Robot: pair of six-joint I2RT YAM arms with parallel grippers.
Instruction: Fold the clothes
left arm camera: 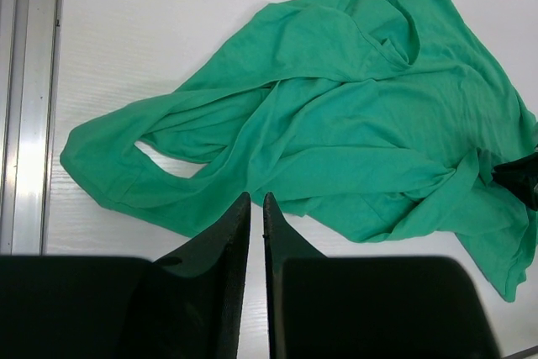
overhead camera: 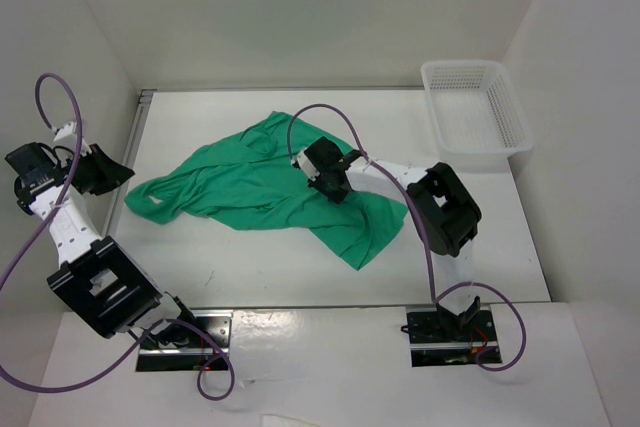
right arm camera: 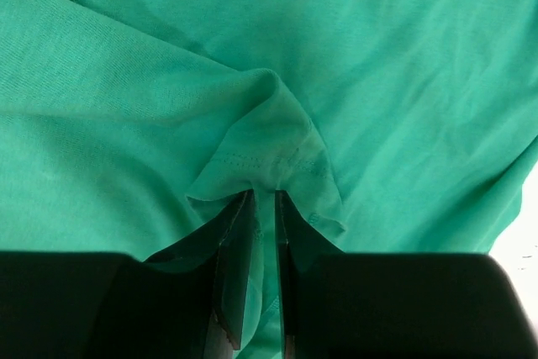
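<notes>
On the white table [overhead camera: 250,267], in the middle, the green T-shirt [overhead camera: 250,187] lies bunched up. Its long way runs across, from a loopy end on the left to a corner on the near right. The right gripper [right arm camera: 262,195] is almost closed, its fingers still slightly apart at a small stitched fold. I think that thin bit could slip out, or the pull could bunch the cloth worse. The left gripper [left arm camera: 256,199], fingers almost together, holds nothing.
</notes>
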